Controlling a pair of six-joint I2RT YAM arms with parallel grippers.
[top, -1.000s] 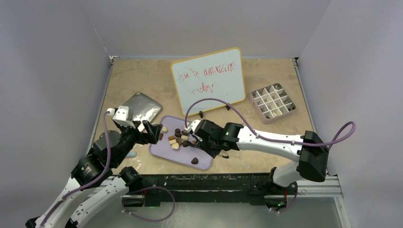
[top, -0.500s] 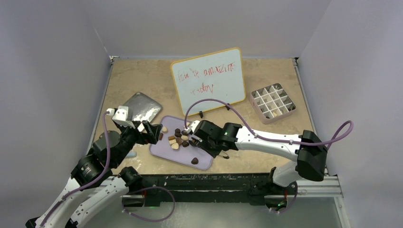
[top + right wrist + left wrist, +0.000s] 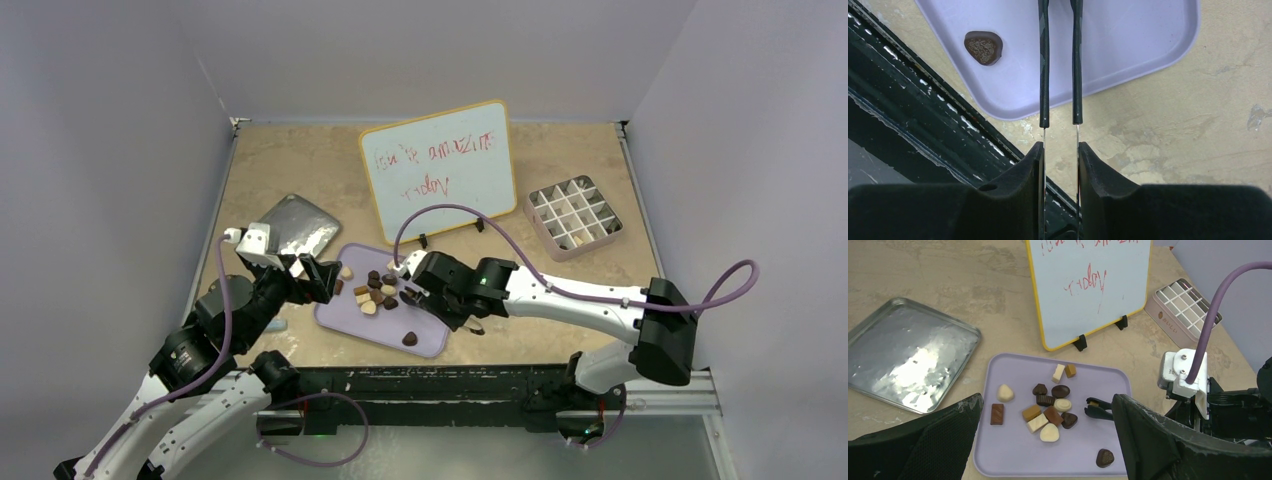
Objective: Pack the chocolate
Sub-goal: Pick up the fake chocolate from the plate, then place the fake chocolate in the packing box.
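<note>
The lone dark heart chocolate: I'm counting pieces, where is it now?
The heart lies alone by the purple tray's near right corner in the top view, apart from the pile and closer to the arms than the tweezers.

Robot lab booth: blank walls (image 3: 110, 150) enclose the table (image 3: 290, 160).

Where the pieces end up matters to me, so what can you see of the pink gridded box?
The pink gridded box is square, round-cornered and open-topped, with pale dividers forming small cells. It sits flat on the table, far right, apart from the whiteboard. Most cells look empty; one or two near ones hold pale pieces.
</note>
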